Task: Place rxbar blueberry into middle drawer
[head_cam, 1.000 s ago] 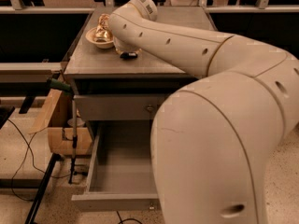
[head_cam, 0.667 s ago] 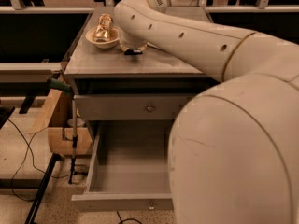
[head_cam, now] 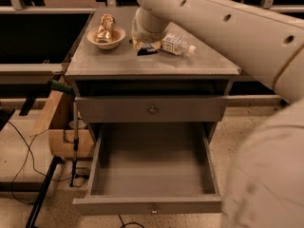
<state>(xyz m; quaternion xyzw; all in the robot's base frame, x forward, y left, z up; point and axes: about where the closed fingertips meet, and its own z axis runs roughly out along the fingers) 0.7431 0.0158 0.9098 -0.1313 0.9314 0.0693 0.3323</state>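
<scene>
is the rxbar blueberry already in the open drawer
No, the rxbar blueberry is up on the cabinet top at the gripper, beside the water bottle, not in the middle drawer.

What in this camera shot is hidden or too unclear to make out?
Camera view: the tool, low over the cabinet top beside the bottle, mostly covered by the arm.
The rxbar blueberry: only a dark sliver shows under the tool.
Floor right of the middle drawer: hidden by the robot's body.
Gold item in the bowl: too blurred to identify.
</scene>
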